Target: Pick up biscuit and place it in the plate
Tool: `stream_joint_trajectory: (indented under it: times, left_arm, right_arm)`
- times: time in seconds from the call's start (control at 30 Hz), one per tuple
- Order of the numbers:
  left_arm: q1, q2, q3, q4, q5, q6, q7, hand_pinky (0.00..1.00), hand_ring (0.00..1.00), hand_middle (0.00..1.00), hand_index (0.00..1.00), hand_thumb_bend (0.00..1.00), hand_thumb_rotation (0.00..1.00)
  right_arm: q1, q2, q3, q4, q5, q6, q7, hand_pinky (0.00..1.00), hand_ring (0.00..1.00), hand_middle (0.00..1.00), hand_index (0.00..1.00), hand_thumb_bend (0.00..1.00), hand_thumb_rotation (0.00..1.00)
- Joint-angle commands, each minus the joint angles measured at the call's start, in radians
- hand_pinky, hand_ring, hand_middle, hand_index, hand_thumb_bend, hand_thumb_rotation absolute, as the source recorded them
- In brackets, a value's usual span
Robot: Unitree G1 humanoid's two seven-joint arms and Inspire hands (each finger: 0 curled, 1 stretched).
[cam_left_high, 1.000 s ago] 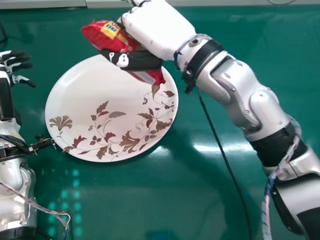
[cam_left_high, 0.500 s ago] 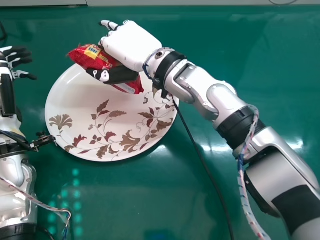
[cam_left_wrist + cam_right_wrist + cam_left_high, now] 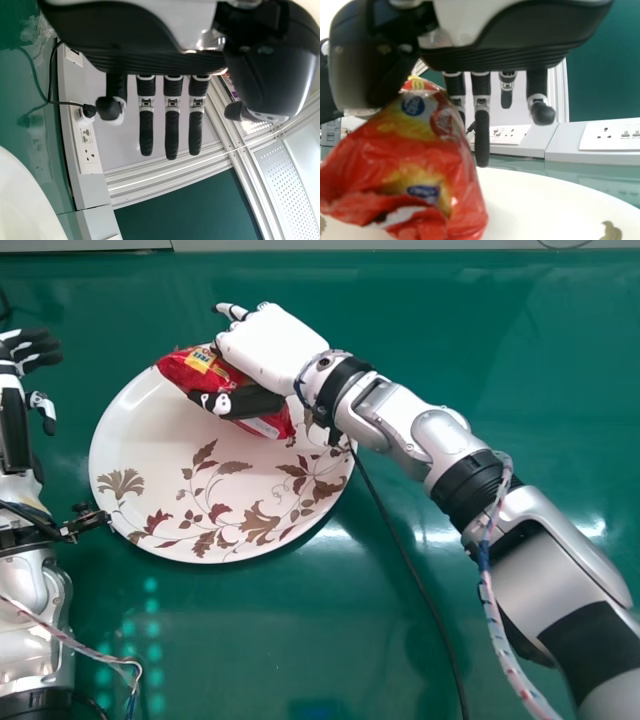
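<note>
The biscuit (image 3: 176, 368) is held over the far part of the plate (image 3: 150, 485); whether the two are touching cannot be told. Its red wrapper is marked with a printed yellow label (image 3: 200, 359) and, in the right wrist view, blue ovals (image 3: 413, 106) with pale lettering. It is gripped by the right robot hand (image 3: 268, 346), partly closed, between thumb (image 3: 248, 402) and fingers. The plate is decorated with brown and red leaves and set on the green table (image 3: 350, 640). At the head view's left edge, the left robot hand (image 3: 32, 352) is held open.
</note>
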Motion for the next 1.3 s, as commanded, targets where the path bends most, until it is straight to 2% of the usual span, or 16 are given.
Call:
stream_joint_trajectory:
  times: [0.0,0.03,0.07,0.1,0.17,0.2,0.27,0.33,0.4,0.5,0.57,0.77,0.87,1.0,1.13,1.27]
  left_arm:
    - [0.049,-0.039,-0.023,0.035,0.005,-0.005,0.010,0.00,0.61,0.63,0.64,0.32,1.00]
    - [0.050,-0.038,-0.023,0.034,0.006,-0.004,0.011,0.00,0.62,0.63,0.65,0.32,1.00]
    - [0.050,-0.038,-0.024,0.034,0.006,-0.003,0.011,0.00,0.63,0.63,0.65,0.32,1.00]
    - [0.049,-0.038,-0.024,0.037,0.005,-0.006,0.010,0.00,0.63,0.64,0.66,0.32,1.00]
    - [0.049,-0.037,-0.024,0.039,0.007,-0.008,0.012,0.00,0.63,0.64,0.66,0.32,1.00]
    - [0.049,-0.037,-0.024,0.039,0.009,-0.009,0.014,0.00,0.63,0.64,0.65,0.32,1.00]
    - [0.049,-0.040,-0.026,0.035,0.008,-0.006,0.015,0.00,0.62,0.63,0.65,0.33,1.00]
    - [0.049,-0.039,-0.027,0.035,0.008,-0.006,0.015,0.00,0.63,0.64,0.66,0.33,1.00]
    - [0.048,-0.035,-0.029,0.039,0.013,-0.011,0.015,0.00,0.63,0.64,0.66,0.32,1.00]
    - [0.048,-0.034,-0.029,0.039,0.017,-0.008,0.015,0.00,0.63,0.63,0.66,0.32,1.00]
    - [0.047,-0.034,-0.030,0.039,0.018,-0.009,0.015,0.00,0.63,0.63,0.66,0.34,1.00]
    - [0.048,-0.037,-0.033,0.032,0.016,-0.004,0.015,0.00,0.62,0.62,0.66,0.33,1.00]
    - [0.052,-0.038,-0.034,0.029,0.016,-0.004,0.015,0.00,0.62,0.62,0.66,0.34,1.00]
    - [0.057,-0.038,-0.031,0.039,0.013,-0.020,0.015,0.00,0.62,0.62,0.66,0.37,1.00]
    - [0.069,-0.043,-0.030,0.038,0.013,-0.027,0.021,0.00,0.61,0.62,0.65,0.39,1.00]
    - [0.076,-0.045,-0.031,0.045,0.010,-0.052,0.021,0.00,0.58,0.60,0.64,0.33,1.00]
  right_arm:
    - [-0.003,0.003,-0.014,-0.020,0.031,0.016,0.026,0.07,0.11,0.47,0.47,0.53,0.00]
    - [-0.001,0.003,-0.018,-0.029,0.041,0.029,0.049,0.09,0.13,0.47,0.48,0.53,0.00]
    - [0.002,-0.001,-0.018,-0.044,0.043,0.041,0.067,0.15,0.22,0.44,0.50,0.52,0.00]
    - [0.004,-0.008,-0.015,-0.062,0.038,0.051,0.080,0.23,0.32,0.47,0.54,0.69,0.20]
    - [0.008,-0.024,-0.003,-0.095,0.020,0.070,0.093,0.32,0.43,0.54,0.67,0.88,0.47]
    - [0.010,-0.031,0.001,-0.107,0.013,0.076,0.099,0.39,0.51,0.63,0.75,0.95,0.59]
    - [0.013,-0.041,0.009,-0.120,-0.002,0.084,0.085,0.50,0.63,0.77,0.85,0.99,0.71]
    - [0.015,-0.048,0.017,-0.125,-0.022,0.095,0.058,0.56,0.71,0.85,0.91,1.00,0.82]
    - [0.015,-0.051,0.017,-0.129,-0.030,0.105,0.054,0.59,0.76,0.91,0.96,1.00,0.89]
    - [0.017,-0.054,0.007,-0.147,-0.023,0.122,0.079,0.63,0.82,0.97,1.00,1.00,0.94]
    - [0.019,-0.061,0.003,-0.163,-0.020,0.130,0.089,0.63,0.83,0.98,1.00,1.00,0.97]
    - [0.051,-0.094,-0.051,-0.242,0.037,0.136,0.112,0.61,0.80,0.94,1.00,1.00,1.00]
    - [0.091,-0.124,-0.108,-0.318,0.087,0.148,0.134,0.60,0.79,0.92,0.99,1.00,1.00]
    - [0.193,-0.201,-0.200,-0.463,0.121,0.161,0.114,0.56,0.74,0.86,0.91,1.00,0.96]
    - [0.337,-0.284,-0.302,-0.653,0.133,0.225,0.157,0.54,0.71,0.82,0.85,0.99,0.90]
    - [0.490,-0.349,-0.422,-0.833,0.165,0.296,0.215,0.58,0.72,0.81,0.83,0.92,0.80]
